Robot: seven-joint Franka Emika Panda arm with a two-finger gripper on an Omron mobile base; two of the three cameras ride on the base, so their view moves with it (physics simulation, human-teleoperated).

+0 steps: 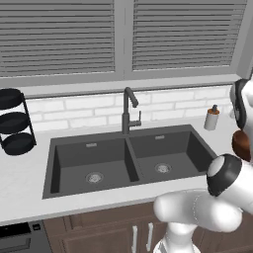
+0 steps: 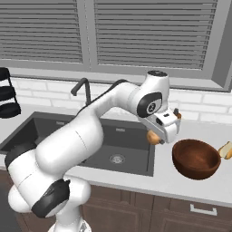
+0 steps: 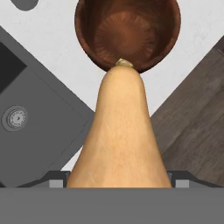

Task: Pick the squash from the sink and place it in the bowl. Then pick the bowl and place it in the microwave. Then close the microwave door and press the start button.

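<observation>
I am holding the squash [image 3: 120, 131] between my fingers, jaws spread wide around its broad end, narrow stem end pointing away from my hand. My gripper [image 2: 158, 132] is hanging above the counter [image 2: 136, 181], over the strip between the right edge of the sink [image 2: 113, 149] and the bowl [image 2: 195, 158]. In the hand view the squash tip is lining up with the bowl's near rim. The bowl is sitting upright on the pale speckled counter, near its front edge, right of the sink. Both dark basins [image 1: 94, 168] are lying bare, faucet [image 1: 128, 111] standing at the back edge. White brick backsplash [image 1: 89, 111] and grey window blinds [image 1: 59, 34] are running behind. A black tiered rack [image 1: 15, 121] is standing at the counter's left end, a soap bottle [image 1: 212, 117] near the sink's back right corner. Brown cabinet fronts [image 2: 149, 213] are showing below.
</observation>
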